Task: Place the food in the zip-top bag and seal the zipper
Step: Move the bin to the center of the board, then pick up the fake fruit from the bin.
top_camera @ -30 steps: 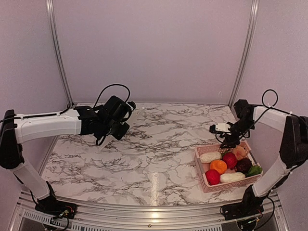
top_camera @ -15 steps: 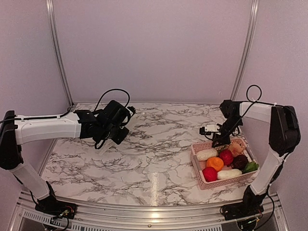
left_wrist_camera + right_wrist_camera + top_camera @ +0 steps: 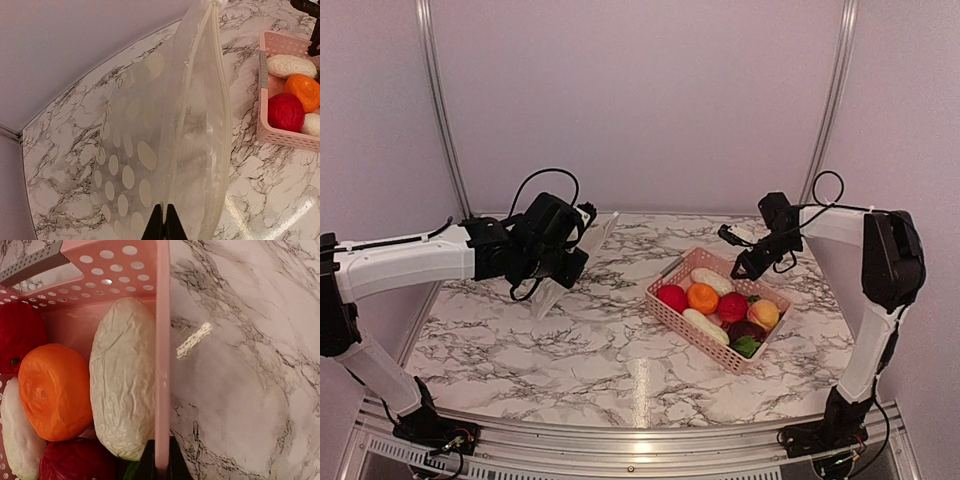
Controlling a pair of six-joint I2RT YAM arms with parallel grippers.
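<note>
Pink basket [image 3: 685, 335] stands on the marble table [image 3: 570, 360], at 3 o'clock from the zip-top bag [image 3: 150, 150]. It holds all the food in view: two red pieces [image 3: 671, 297], an orange piece [image 3: 702, 297], two white oblongs [image 3: 710, 281], a peach piece [image 3: 763, 314], a dark purple piece [image 3: 748, 330] and a green leafy piece [image 3: 745, 346]. The right gripper [image 3: 160, 465] has its jaws pinching the basket's rim on the 1 o'clock side. The left gripper [image 3: 163, 226] has its jaws pressed onto the bag's edge, holding it raised and tilted over the table's left part. The bag is transparent with white dots. The zipper [image 3: 223, 85] runs along its mouth edge as a whitish strip. Whether it is sealed cannot be determined.
</note>
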